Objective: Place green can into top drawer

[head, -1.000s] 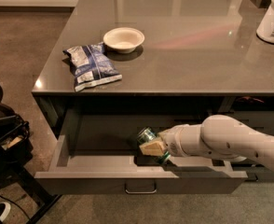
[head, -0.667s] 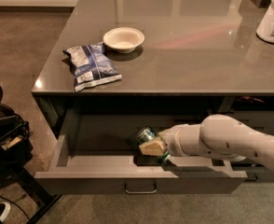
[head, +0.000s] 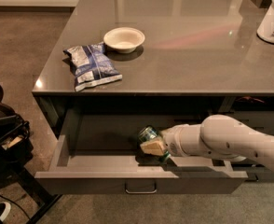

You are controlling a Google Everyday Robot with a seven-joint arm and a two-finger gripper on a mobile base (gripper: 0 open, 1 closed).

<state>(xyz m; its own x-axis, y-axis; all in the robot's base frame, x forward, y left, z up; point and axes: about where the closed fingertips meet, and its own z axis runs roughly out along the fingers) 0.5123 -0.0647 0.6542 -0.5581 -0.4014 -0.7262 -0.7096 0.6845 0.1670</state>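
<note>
Letting go of the green can (head: 148,134) between its fingers, the gripper (head: 154,146) hangs inside the open top drawer (head: 99,183). The next move, I think, is to move clear of the can.

Tilted green can (head: 148,135) being released by tool (head: 154,146) inside open top drawer (head: 81,174), right of centre

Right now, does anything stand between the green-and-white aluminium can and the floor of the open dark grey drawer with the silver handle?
Nothing visible does. The gripper is releasing the green-and-white aluminium can low inside the open dark grey drawer, whose floor looks bare beside it; directly under the can is hidden.
</note>
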